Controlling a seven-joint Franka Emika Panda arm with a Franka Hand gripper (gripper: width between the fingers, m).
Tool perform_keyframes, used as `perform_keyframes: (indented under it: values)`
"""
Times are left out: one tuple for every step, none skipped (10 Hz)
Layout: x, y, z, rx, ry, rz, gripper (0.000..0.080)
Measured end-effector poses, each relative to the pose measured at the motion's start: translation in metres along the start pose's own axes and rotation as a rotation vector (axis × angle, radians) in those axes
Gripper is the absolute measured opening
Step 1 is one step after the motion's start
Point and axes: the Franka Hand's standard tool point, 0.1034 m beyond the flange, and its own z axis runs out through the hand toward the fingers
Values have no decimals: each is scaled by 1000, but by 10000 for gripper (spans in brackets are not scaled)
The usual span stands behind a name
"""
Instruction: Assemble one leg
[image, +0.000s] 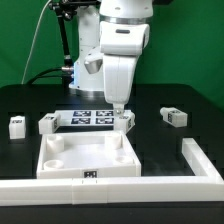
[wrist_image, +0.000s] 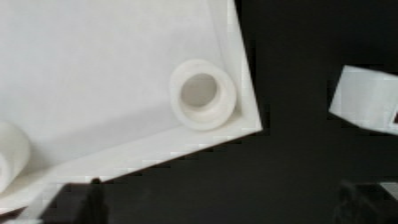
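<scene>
The large white panel (image: 85, 155) lies on the black table with round sockets in its corners. My gripper (image: 118, 107) hangs just above the panel's far corner on the exterior view's right. One small white leg (image: 126, 119) with a marker tag stands right beside that corner. In the wrist view the corner socket (wrist_image: 201, 93) lies ahead of the gripper (wrist_image: 222, 205), and that leg (wrist_image: 365, 98) stands off to one side, outside the fingers. The dark fingers (wrist_image: 75, 203) are spread wide with nothing between them.
Other legs stand at the exterior view's left (image: 16, 125), by the panel's far left corner (image: 47, 122) and at the right (image: 174, 116). The marker board (image: 92, 117) lies behind the panel. A long white rail (image: 110, 186) runs along the front and right.
</scene>
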Motion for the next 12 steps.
perform_keyframes:
  values:
    - [-14, 0, 7, 11, 3, 1, 650]
    - [-11, 1, 6, 8, 0, 29, 650]
    - [-9, 0, 5, 7, 1, 24, 650]
    - [-10, 0, 6, 8, 1, 26, 650]
    - [-11, 0, 7, 9, 1, 27, 650]
    - [-18, 3, 12, -27, 14, -84, 650]
    - [-29, 2, 23, -68, 25, -147, 650]
    - [-36, 0, 30, -137, 36, -160, 650]
    - [-45, -3, 38, -143, 39, -176, 650]
    - [-55, -2, 44, -138, 41, -175, 650]
    - [-60, -3, 50, -129, 44, -164, 650]
    - [-61, -6, 57, -116, 47, -157, 650]
